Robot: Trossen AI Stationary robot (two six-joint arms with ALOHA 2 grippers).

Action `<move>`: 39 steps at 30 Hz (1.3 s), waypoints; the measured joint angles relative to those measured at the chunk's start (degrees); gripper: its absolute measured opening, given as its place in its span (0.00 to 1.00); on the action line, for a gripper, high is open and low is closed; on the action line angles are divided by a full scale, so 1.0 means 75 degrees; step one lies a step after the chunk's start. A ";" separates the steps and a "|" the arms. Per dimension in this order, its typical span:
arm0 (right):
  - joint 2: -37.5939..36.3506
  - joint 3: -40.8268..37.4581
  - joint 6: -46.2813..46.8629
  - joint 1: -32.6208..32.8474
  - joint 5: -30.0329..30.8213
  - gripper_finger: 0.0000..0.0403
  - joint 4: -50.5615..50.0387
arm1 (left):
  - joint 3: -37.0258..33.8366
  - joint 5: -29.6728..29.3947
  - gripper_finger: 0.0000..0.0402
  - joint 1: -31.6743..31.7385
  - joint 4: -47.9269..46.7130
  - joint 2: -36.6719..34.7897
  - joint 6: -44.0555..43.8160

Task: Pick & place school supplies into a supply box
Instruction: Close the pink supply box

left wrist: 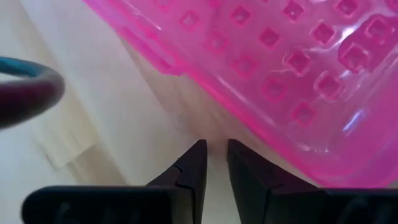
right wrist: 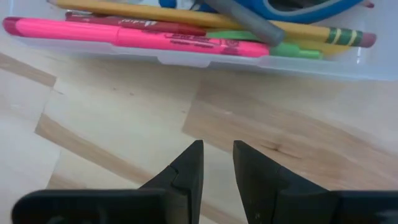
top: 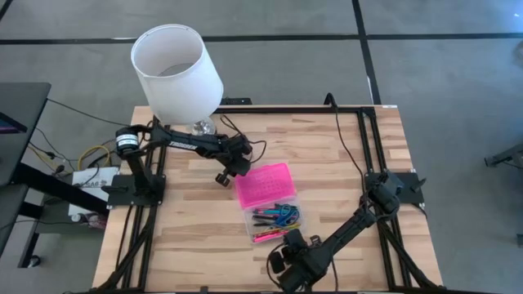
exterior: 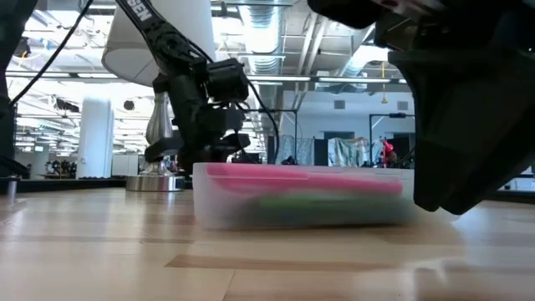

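School supplies [top: 276,219] already lie inside the supply box [top: 272,204], which sits open near the table's [top: 196,237] middle, a little toward five o'clock in the high view. Its pink lid [top: 263,184] is swung back toward eleven o'clock and the clear base toward five o'clock. In the right wrist view we see a pink highlighter [right wrist: 137,36], a yellow pencil [right wrist: 205,20], a green pen [right wrist: 292,50], a grey pen [right wrist: 242,18] and blue-handled scissors [right wrist: 298,7] stacked in the base.

We see nothing loose on the wood, so we judge the packing nearly done and the lid as the step in hand. Our left gripper [left wrist: 214,163] sits just beside the lid's far edge, at about ten o'clock from the box, its fingers almost together with a narrow slit and nothing between them. Our right gripper [right wrist: 217,163] hovers low at six o'clock from the base, fingers likewise nearly closed and empty.

To do it well, we would catch the lid's free edge and fold it over slowly. The right gripper could brace the light base so it does not skid. The highlighter by the near wall looks likely to snag the lid.

A white lampshade [top: 176,69] stands at the table's eleven o'clock corner.
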 joint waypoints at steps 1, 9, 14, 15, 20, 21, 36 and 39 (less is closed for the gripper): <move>0.0000 0.0000 0.0003 -0.0006 -0.0037 0.20 -0.0003 | 0.0023 0.0045 0.15 -0.0005 -0.0012 0.0041 -0.0080; 0.0006 -0.0528 -0.0001 0.0003 -0.0045 0.20 0.0579 | 0.0009 0.0219 0.15 0.0015 -0.0016 0.0082 -0.0213; -0.0044 -0.0784 -0.0024 0.0003 0.0138 0.20 0.0972 | 0.0004 0.0283 0.15 0.0042 -0.0046 0.0093 -0.0312; -0.0041 -0.0790 -0.0130 0.0009 0.0257 0.20 0.0972 | 0.0004 0.0288 0.15 0.0042 -0.0046 0.0096 -0.0353; -0.0028 -0.0848 -0.0860 -0.0018 0.0479 0.20 0.0919 | -0.0003 0.0513 0.15 0.0045 -0.0085 0.0103 -0.0433; -0.0034 -0.0909 -0.0930 -0.0029 0.0501 0.20 0.0948 | -0.0002 0.0575 0.15 0.0045 -0.0093 0.0105 -0.0468; -0.0001 -0.1074 -0.1215 -0.0125 0.1152 0.20 0.0908 | -0.0027 0.1872 0.15 0.0017 -0.0315 0.0144 -0.1138; 0.0000 -0.1075 -0.1247 -0.0167 0.1152 0.20 0.0891 | -0.0034 0.2122 0.15 0.0013 -0.0361 0.0151 -0.1200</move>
